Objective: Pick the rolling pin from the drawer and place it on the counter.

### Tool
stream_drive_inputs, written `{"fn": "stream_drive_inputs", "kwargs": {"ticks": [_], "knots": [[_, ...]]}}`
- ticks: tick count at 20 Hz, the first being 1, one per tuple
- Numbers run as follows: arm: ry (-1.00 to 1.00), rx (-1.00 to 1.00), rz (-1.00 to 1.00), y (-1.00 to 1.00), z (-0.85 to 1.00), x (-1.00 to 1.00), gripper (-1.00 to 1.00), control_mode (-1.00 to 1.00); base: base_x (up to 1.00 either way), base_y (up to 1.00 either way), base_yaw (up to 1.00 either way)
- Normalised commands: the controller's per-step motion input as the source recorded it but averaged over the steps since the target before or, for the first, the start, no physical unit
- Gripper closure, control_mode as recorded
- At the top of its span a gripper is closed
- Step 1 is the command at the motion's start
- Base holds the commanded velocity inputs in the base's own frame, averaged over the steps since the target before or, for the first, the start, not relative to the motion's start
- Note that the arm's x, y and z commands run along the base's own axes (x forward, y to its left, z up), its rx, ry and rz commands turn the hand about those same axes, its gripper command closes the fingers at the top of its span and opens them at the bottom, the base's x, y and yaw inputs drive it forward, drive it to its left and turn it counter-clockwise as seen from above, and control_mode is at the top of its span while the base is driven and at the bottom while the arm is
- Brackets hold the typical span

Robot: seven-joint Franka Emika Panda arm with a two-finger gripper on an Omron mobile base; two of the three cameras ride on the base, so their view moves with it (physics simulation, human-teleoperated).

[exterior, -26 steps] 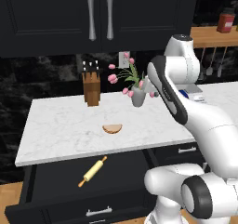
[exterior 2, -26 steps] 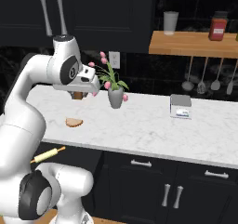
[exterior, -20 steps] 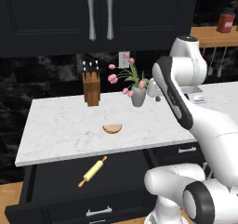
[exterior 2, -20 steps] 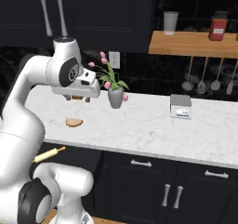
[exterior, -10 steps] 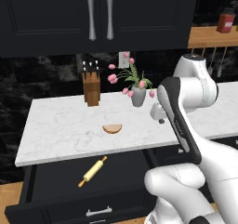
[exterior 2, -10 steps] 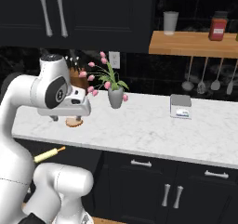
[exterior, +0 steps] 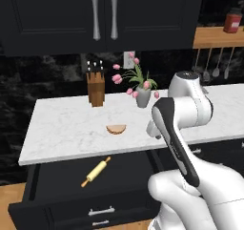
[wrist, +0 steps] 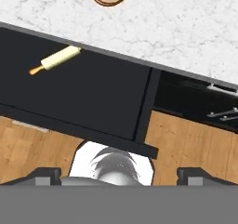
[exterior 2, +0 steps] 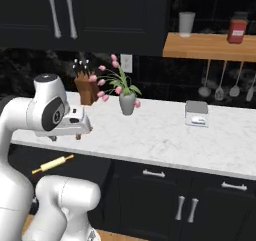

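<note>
I have swung my arm down from above the table (exterior: 66, 133) toward the open drawer (wrist: 93, 97), where the rolling pin (wrist: 56, 59) lies untouched, my fingers (wrist: 118, 174) spread wide and empty.

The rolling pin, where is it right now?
The rolling pin lies slanted inside the open drawer, near its middle in the left base view, just below the counter edge and the piece of bread.
</note>
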Motion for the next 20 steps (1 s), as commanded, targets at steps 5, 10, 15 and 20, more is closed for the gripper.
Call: {"fn": "stream_drive_inputs", "kwargs": {"ticks": [5,10,15,20], "knots": [[0.0,0.0,0.0,0.0,0.0,0.0,-1.0,1.0,-0.88,-0.63,0.56],[0.0,0.0,0.0,0.0,0.0,0.0,-1.0,1.0,-0.33,-0.27,0.83],[0.0,0.0,0.0,0.0,0.0,0.0,-1.0,1.0,-0.08,-0.38,0.97],[0.0,0.0,0.0,0.0,0.0,0.0,-1.0,1.0,-0.06,-0.69,0.75]]}}
